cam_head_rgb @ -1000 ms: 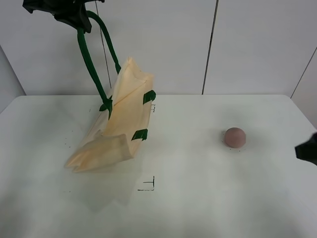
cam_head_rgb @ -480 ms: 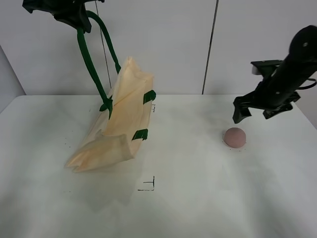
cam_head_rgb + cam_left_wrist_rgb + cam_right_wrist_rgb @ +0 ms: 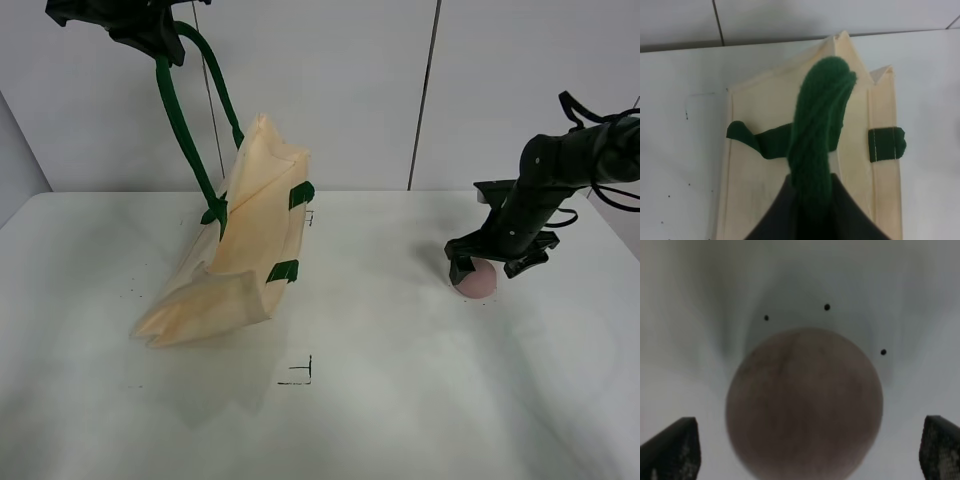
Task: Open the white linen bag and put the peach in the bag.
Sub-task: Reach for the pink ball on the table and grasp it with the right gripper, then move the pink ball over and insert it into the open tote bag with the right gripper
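The white linen bag (image 3: 250, 250) hangs tilted from its dark green handle (image 3: 180, 120), its bottom resting on the table. My left gripper (image 3: 150, 35) is high at the back left, shut on that handle. In the left wrist view the handle (image 3: 815, 125) runs up into the gripper (image 3: 810, 210) above the bag (image 3: 765, 100). The peach (image 3: 480, 283) lies on the table at the right. My right gripper (image 3: 490, 268) is low over it and open, one finger on each side. In the right wrist view the peach (image 3: 804, 402) sits between the fingertips (image 3: 670, 447) of the gripper (image 3: 805, 450), which stand apart from it.
The white table (image 3: 400, 400) has small black corner marks in front of the bag (image 3: 300, 375) and behind it (image 3: 308, 215). A white panelled wall stands right behind the table. The bag and peach lie far apart.
My right arm came in from the right edge, swung over the table and dropped down around the peach. The left arm, bag and peach have not moved.
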{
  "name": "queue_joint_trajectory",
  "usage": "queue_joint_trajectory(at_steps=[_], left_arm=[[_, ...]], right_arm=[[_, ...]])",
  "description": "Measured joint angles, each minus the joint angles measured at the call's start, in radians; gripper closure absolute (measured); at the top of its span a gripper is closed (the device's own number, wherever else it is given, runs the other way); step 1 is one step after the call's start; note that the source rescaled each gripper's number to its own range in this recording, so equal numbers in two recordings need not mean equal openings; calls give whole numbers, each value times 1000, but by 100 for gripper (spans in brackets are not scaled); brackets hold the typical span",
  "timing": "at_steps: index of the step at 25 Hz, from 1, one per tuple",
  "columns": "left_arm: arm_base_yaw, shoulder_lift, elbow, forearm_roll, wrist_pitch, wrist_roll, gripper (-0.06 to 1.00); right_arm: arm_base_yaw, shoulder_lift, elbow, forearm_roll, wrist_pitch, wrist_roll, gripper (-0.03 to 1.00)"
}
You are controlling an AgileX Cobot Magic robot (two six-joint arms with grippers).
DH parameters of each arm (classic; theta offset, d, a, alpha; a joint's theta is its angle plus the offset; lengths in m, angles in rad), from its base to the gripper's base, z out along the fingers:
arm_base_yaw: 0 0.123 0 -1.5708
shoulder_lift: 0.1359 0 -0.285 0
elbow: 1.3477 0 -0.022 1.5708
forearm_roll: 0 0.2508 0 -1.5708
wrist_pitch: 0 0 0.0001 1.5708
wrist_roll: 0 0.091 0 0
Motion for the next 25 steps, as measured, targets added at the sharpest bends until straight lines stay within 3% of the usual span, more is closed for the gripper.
queue_joint_trajectory(at_steps=[2,4,5,8,10,14,20,22,25], left_arm=[[0,0,0,0,0,0,94],[0,0,0,0,0,0,94],[0,0,0,0,0,0,94],[0,0,0,0,0,0,94],[0,0,0,0,0,0,94],[0,0,0,0,0,3,94],[0,0,0,0,0,10,94],[0,0,0,-1,0,10,94],[0,0,0,-1,0,10,94]], right_arm=[[-1,23,0,1,-19,-6,2],[-1,34,0,1,-30,-10,15],[-1,35,0,2,-34,-11,26],[-1,30,-2,5,-48,-12,79],[-1,16,-4,12,-48,-14,95],[-1,-43,-50,69,4,-67,97],[12,-136,-327,260,255,-173,97],[50,-138,-422,304,309,-179,97],[145,-138,-506,331,313,-182,97]])
